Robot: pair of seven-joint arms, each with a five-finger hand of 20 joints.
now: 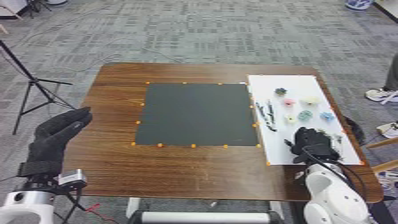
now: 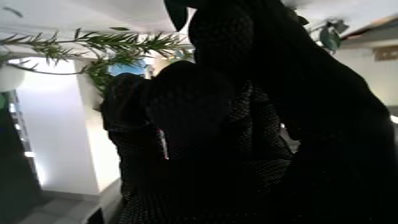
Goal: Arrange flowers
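In the head view, the right hand is low over the near part of a white sheet. Green sprigs lie beside it. Farther up the sheet are a pink flower, a cream flower, a blue flower, a pale yellow flower, a green rosette and a dark green one. The left hand is open off the table's left edge. In the right wrist view, leafy green sprigs show beyond the right hand; what it touches is hidden.
Dark green sprigs lie along the white sheet's left side. A black mat with orange markers round its edge covers the middle of the brown table. A black tripod stands beyond the left edge.
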